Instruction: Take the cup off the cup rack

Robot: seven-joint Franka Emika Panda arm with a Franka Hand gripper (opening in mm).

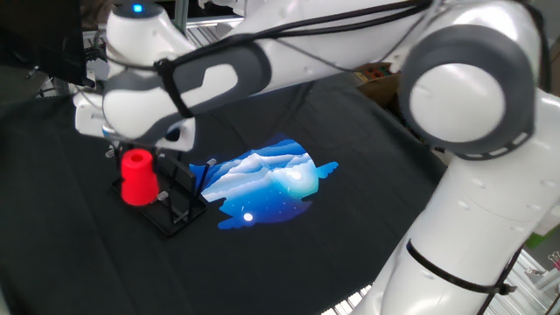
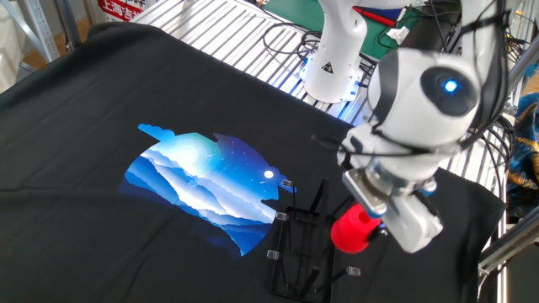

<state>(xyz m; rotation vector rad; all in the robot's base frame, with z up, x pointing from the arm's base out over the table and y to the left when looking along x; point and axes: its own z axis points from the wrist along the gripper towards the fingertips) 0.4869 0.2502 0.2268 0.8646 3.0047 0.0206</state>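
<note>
The small red cup [image 1: 138, 178] hangs upside down in my gripper [image 1: 133, 157], held by its narrow base above the left end of the black wire cup rack [image 1: 175, 203]. In the other fixed view the cup [image 2: 354, 231] is lifted above the rack [image 2: 299, 248], still over its peg, with my gripper [image 2: 376, 220] shut on it. The fingers are mostly hidden by the hand and the cup.
A black cloth [image 2: 101, 101] with a blue and white print [image 2: 206, 185] covers the table. A metal grille and a white robot base [image 2: 333, 59] lie beyond the cloth's far edge. My arm's large white links [image 1: 455, 96] span the right side.
</note>
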